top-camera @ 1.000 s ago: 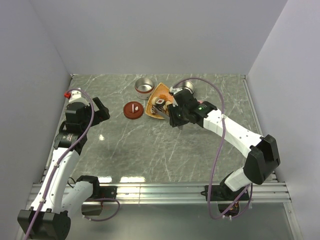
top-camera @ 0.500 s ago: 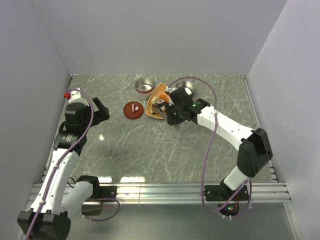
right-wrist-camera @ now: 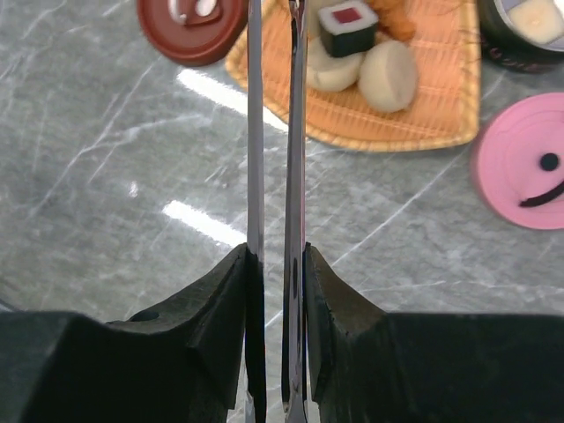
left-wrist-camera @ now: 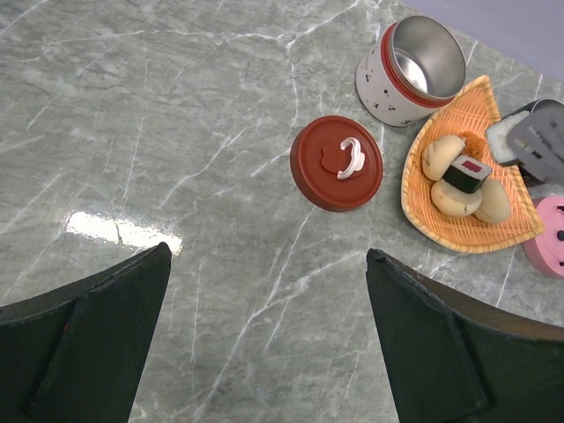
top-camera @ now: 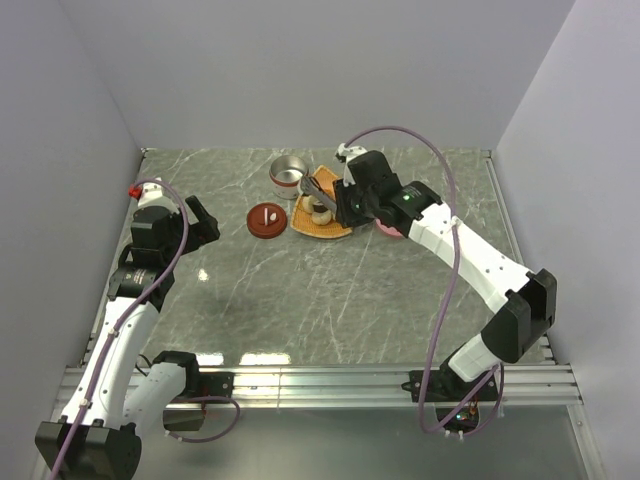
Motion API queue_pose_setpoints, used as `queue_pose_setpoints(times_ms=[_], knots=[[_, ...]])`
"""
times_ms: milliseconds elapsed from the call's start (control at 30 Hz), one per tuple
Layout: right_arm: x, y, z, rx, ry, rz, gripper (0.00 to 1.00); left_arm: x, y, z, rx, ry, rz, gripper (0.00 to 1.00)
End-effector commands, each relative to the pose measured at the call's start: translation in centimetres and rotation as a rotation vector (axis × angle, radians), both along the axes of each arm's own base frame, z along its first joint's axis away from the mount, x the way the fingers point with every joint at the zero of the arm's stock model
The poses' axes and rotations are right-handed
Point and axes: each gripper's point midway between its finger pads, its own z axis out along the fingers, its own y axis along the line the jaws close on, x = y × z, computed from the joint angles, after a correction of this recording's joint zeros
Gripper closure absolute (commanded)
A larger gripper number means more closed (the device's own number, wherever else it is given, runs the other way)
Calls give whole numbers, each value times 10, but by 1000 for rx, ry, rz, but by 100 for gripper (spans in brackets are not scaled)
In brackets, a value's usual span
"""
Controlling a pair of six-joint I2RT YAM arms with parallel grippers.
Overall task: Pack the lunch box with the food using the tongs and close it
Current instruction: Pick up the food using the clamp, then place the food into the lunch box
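Right wrist view: the right arm's fingers (right-wrist-camera: 216,304) clamp the tongs (right-wrist-camera: 255,132), whose long arms run straight ahead, passing just left of the food (right-wrist-camera: 357,53) on the woven tray (right-wrist-camera: 432,115). The left arm's fingers (left-wrist-camera: 88,326) hang wide open, well apart from it, so the right arm is nearer.

Your right gripper (right-wrist-camera: 276,257) clamps the tongs (right-wrist-camera: 255,132). Ahead, just right of their tips, the food (right-wrist-camera: 390,75) sits on the tray (right-wrist-camera: 423,119). Ahead-left lies one lid (right-wrist-camera: 176,31), to the right another lid (right-wrist-camera: 520,163).

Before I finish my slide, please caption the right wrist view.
Right tool shut on the tongs, aimed beside a rice roll on the orange woven tray.
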Motion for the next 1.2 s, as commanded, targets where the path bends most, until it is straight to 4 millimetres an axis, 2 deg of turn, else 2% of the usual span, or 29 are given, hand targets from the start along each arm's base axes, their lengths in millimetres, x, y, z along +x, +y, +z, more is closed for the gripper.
queue_pose_setpoints(times_ms=[0, 100, 133, 233, 267, 400, 500, 700, 767, 800, 833, 1167], knots=[[24, -20, 28, 8, -92, -67, 80, 2, 1, 10, 1, -45, 1, 1], [41, -35, 33, 17, -108, -114, 80, 2, 2, 11, 3, -47, 3, 1], [51, -49, 33, 17, -107, -149, 80, 1, 1, 11, 1, -47, 1, 1], [68, -69, 32, 14, -110, -199, 80, 2, 2, 11, 0, -47, 3, 0], [76, -84, 33, 9, -116, -235, 80, 2, 2, 11, 0, -49, 3, 1], [93, -109, 25, -34, -114, -284, 80, 2, 2, 11, 3, -47, 6, 1], [103, -125, 12, -68, -90, -316, 80, 2, 3, 12, 5, -49, 9, 1], [108, -137, 3, -72, -71, -336, 78, 2, 4, 12, 9, -47, 12, 0], [108, -138, 2, -75, -71, -340, 69, 2, 3, 12, 7, -47, 10, 0], [109, -139, 2, -75, -71, -348, 61, 3, 3, 11, 6, -44, 9, 1], [109, -138, 1, -73, -70, -347, 59, 3, 2, 11, 5, -46, 6, 0], [110, -137, 2, -62, -76, -346, 53, 3, 3, 10, 8, -40, 7, 1]])
